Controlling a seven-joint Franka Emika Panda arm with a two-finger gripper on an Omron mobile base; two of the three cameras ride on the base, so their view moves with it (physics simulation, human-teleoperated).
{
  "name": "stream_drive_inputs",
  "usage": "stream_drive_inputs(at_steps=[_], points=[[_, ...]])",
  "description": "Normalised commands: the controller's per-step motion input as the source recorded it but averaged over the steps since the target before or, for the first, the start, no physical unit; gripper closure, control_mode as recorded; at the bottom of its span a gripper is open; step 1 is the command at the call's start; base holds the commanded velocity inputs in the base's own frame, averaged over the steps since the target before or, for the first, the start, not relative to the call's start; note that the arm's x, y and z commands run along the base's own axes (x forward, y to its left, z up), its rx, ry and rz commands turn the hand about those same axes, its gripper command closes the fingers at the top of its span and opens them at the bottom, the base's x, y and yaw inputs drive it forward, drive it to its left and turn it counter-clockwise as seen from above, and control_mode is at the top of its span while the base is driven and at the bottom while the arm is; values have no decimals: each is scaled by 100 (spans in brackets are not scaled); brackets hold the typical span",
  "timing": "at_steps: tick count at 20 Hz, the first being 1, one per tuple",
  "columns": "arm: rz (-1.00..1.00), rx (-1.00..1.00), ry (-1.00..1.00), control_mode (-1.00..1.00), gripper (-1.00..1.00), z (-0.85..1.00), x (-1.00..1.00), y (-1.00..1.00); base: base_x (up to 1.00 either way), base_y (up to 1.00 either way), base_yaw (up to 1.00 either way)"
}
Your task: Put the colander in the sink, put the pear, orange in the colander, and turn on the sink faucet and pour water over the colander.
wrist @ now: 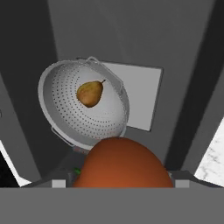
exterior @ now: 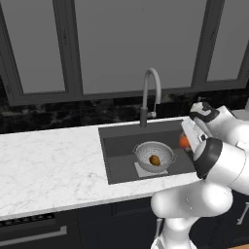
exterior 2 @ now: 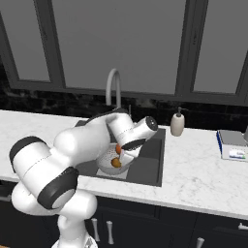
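Colander (wrist: 83, 109): pale matt metal look, smooth, pierced all over with fine holes. Pear (wrist: 89, 93): dull olive-brown skin, faintly speckled. Orange (wrist: 120, 164): smooth, matt orange-red. Sink (exterior: 119, 148): dark grey, flat matt finish. Tap (exterior: 151, 92): brushed grey metal, soft sheen. Desk (exterior: 48, 165): white marble with grey veining, polished. Wall behind: black veined stone, glossy. Soap bottle (exterior 2: 178, 123): beige, matt.

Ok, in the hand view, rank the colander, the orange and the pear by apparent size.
1. colander, just ahead of the orange
2. orange, held in the gripper close to the camera, so it looms large
3. pear, lying in the colander, smallest
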Motion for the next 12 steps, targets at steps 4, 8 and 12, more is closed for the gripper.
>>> stream_drive_inputs(at_steps=[4, 8, 12], points=[[0, 0, 3, -100, 100, -36, 6, 44, 0, 0, 0], [0, 0, 8, -100, 100, -50, 26, 16, 0, 0, 0], [0, 0, 2, -100, 100, -53, 46, 1, 0, 0, 0]])
